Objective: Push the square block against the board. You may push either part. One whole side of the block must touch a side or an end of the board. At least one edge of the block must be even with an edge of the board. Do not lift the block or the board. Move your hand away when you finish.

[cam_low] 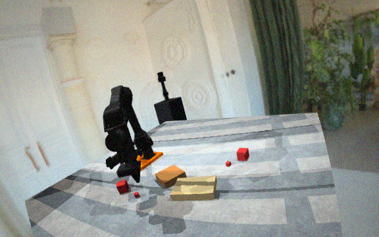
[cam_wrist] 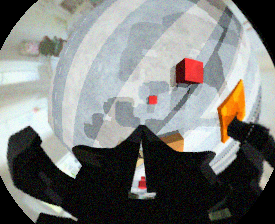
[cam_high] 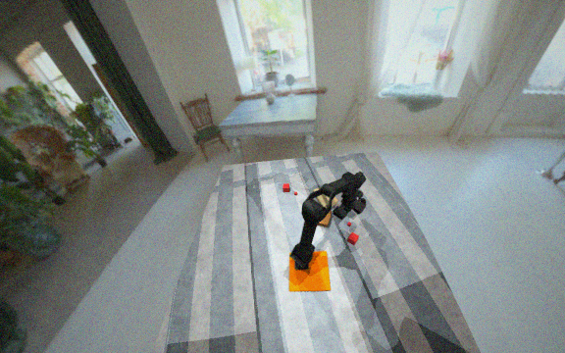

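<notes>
The square block (cam_high: 326, 220) (cam_low: 170, 176) (cam_wrist: 174, 142) is orange-brown. The pale yellow board (cam_high: 324, 199) (cam_low: 193, 189) lies beside it, to its right and nearer the camera in the exterior view. The block is turned at an angle to the board. Their near corners look close; I cannot tell if they touch. The arm partly hides both in the top view. My gripper (cam_high: 339, 215) (cam_low: 139, 180) (cam_wrist: 141, 127) is shut and empty, pointing down. It is left of the block in the exterior view, apart from it, seemingly above the table.
A red cube (cam_high: 353, 238) (cam_low: 122, 187) (cam_wrist: 189, 71) and a small red cube (cam_high: 349, 224) (cam_low: 137, 195) (cam_wrist: 152, 100) lie near the gripper. Another red cube (cam_high: 286, 187) (cam_low: 243, 154) and small one (cam_high: 295, 193) (cam_low: 228, 163) lie across. An orange plate (cam_high: 319, 281) (cam_low: 154, 158) is under the arm's base.
</notes>
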Robot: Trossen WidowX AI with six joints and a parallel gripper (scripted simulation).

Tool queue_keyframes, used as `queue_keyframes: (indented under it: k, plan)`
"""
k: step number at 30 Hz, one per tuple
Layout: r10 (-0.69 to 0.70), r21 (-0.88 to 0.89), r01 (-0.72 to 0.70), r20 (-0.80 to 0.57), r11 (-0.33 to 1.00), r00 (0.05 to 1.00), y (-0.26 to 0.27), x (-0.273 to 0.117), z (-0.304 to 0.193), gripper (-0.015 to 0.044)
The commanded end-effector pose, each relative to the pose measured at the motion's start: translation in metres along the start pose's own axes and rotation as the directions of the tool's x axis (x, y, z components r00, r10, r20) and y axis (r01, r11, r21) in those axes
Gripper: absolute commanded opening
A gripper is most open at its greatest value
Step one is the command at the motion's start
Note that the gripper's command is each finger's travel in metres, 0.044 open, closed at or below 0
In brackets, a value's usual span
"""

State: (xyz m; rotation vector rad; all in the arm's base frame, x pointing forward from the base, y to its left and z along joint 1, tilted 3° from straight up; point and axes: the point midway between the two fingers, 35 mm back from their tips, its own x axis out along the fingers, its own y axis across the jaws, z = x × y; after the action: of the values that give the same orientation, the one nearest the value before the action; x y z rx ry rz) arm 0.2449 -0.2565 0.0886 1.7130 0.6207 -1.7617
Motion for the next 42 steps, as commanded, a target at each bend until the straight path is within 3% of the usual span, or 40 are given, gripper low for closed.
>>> queue_keyframes:
  k: [1, 5, 10, 42]
  plan:
    - [-0.085, -0.012, 0.085, -0.017, 0.996, 0.996, -0.016, 0.010, -0.002, 0.0000]
    - [-0.085, -0.012, 0.085, -0.017, 0.996, 0.996, -0.016, 0.014, -0.002, 0.0000]
    - [-0.085, -0.011, 0.085, -0.016, 0.996, 0.996, -0.021, 0.065, -0.003, 0.0000]
    - [-0.084, -0.011, 0.084, -0.014, 0.996, 0.996, -0.018, 0.066, 0.017, 0.0000]
